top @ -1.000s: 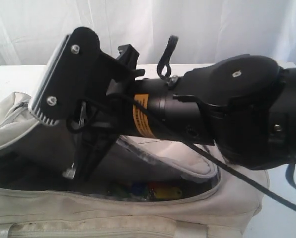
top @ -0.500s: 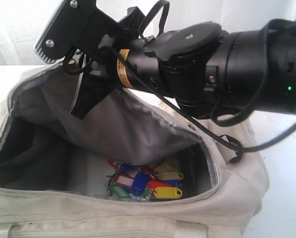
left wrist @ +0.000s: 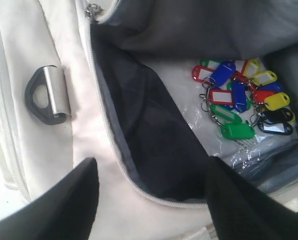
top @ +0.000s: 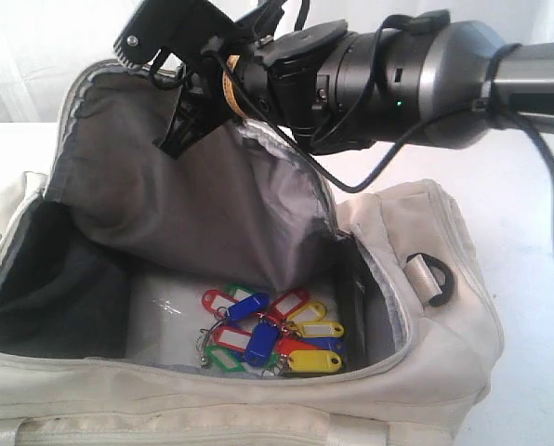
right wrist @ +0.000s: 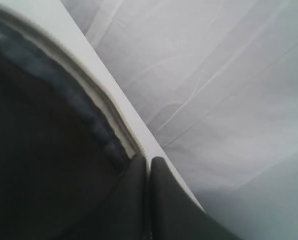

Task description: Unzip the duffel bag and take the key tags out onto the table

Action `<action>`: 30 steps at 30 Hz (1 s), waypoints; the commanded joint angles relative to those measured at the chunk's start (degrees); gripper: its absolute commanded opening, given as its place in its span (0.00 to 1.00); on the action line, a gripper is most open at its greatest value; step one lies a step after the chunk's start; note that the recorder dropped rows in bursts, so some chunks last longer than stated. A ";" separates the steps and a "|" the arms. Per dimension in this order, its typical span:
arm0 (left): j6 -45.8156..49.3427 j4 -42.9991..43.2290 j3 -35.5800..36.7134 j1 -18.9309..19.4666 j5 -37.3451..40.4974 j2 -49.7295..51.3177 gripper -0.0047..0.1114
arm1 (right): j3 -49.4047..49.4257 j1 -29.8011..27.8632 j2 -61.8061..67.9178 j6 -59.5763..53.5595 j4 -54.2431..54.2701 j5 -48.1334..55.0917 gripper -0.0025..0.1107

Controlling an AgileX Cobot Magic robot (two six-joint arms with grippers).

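Note:
The cream duffel bag lies unzipped on the white table. Its top flap, grey lining showing, is held up by my right gripper, which is shut on the flap's zipper edge; the fingertips pinch it. The key tags, a red, blue, green and yellow bunch, lie on the bag's floor. My left gripper is open and empty above the bag's zipper rim, apart from the key tags. It is out of the exterior view.
The right arm reaches across above the bag from the right. Black D-rings sit on the bag's ends. A clear plastic sheet lies under the tags. A white curtain hangs behind the table.
My right gripper has drawn back level with the flap, pulling the bag wide open. The key tags, barely visible a second ago, now show fully.

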 commanded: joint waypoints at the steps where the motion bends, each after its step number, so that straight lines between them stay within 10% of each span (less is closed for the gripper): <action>1: -0.49 -0.68 0.35 -0.06 0.45 -0.31 0.60 | -3.68 -3.02 4.06 -0.30 -0.26 0.35 0.02; 8: -0.49 -0.29 0.35 -0.06 2.51 -0.31 0.60 | -4.82 -7.44 7.21 0.40 -0.26 2.05 0.07; 17: -0.48 -0.28 0.35 -0.06 2.51 -0.31 0.60 | -4.82 -11.10 6.79 8.78 2.61 -2.97 0.59; 30: -0.37 -0.39 0.35 -0.06 0.02 -0.31 0.60 | -1.05 -11.10 -8.55 16.79 3.78 -24.56 0.34</action>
